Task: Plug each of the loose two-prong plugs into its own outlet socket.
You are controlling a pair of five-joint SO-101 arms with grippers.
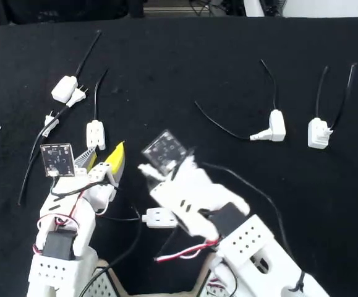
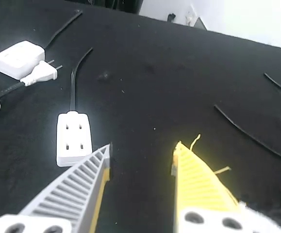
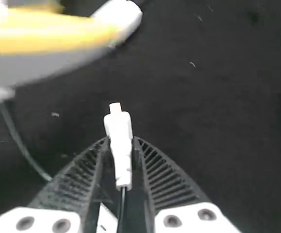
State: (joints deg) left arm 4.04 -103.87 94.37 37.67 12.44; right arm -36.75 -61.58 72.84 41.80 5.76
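Observation:
My right gripper (image 3: 118, 145) is shut on a white two-prong plug (image 3: 118, 136), prongs pointing away from the wrist; in the high view this plug (image 1: 146, 170) is held just above the table at centre. My left gripper (image 2: 140, 150) stands open, with its grey finger (image 2: 82, 179) and yellow finger (image 2: 198, 179) apart and nothing between them. A white outlet socket (image 2: 74, 138) with a black cord lies just beyond the grey fingertip, and in the high view the socket (image 1: 95, 134) sits ahead of the left gripper (image 1: 106, 151). A second white socket (image 1: 160, 217) lies beneath the right arm.
A white adapter block (image 1: 63, 88) with a plug (image 1: 77, 96) beside it lies at the far left, and another small plug (image 1: 50, 124) lies below them. On the right are two white plug-and-socket pieces (image 1: 277, 127) (image 1: 318, 133) with black cords. The cloth is black.

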